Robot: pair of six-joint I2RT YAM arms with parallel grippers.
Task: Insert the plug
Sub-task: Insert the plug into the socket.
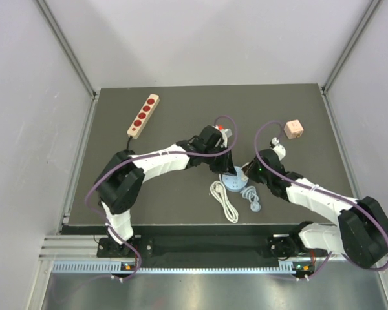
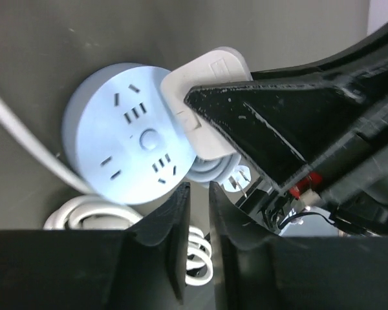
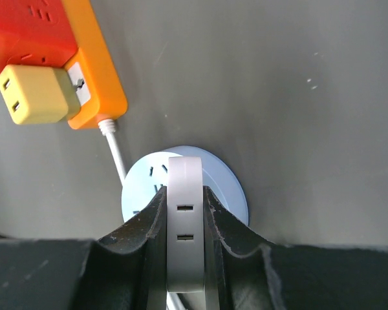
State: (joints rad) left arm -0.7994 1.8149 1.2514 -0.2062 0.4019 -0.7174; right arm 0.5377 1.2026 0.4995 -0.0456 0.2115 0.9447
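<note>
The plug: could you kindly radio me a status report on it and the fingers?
Right fingers shut on white adapter over round socket. Left fingers narrowly apart, empty. Red plug on orange strip, yellow plug beside it.

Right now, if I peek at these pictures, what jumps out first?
The right gripper pinches a white adapter over the round pale blue socket hub at mid-table. Close by, top left in the right wrist view, an orange power strip carries a bright red plug and a yellow plug.
</note>
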